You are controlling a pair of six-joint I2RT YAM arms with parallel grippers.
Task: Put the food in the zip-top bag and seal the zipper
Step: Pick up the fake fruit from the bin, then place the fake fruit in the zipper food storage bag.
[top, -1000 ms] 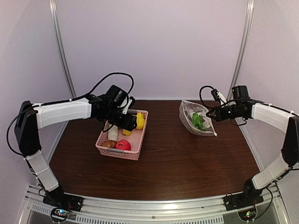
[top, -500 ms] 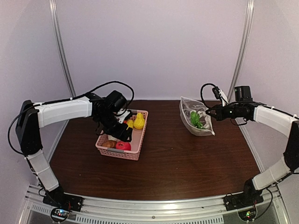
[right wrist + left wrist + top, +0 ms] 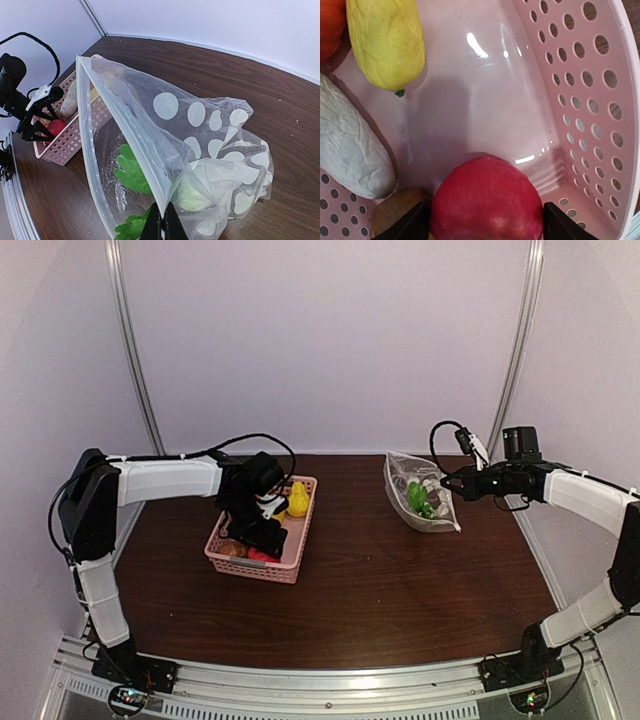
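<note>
The left arm has dropped from above the far end of the pink basket (image 3: 580, 100) down into its near end, while the right arm has barely shifted. The left fingers (image 3: 405, 225) are spread, one on each side of the red toy apple (image 3: 487, 200) at 6 o'clock in the left wrist view; I cannot tell whether they touch it yet. The apple looks light, hard and glossy, so it may slip: a hold across its widest part seems safest.

Also in the basket are a yellow toy (image 3: 385, 42) at 11 o'clock, a white ridged toy (image 3: 350, 140) at 8 o'clock, a brown toy (image 3: 395, 215) just beside the apple, and an orange toy (image 3: 330, 25) in the corner.

The right fingers (image 3: 156, 227) are clenched on the rim of the zip-top bag (image 3: 200, 115), pinching its zipper (image 3: 125, 135) and holding the mouth up. The bag is soft and floppy. It sits at 2 o'clock on the worktop (image 3: 400, 590), well apart from the basket at 9 o'clock, and holds a green leafy toy (image 3: 132, 175) and a pale toy (image 3: 200, 190).
</note>
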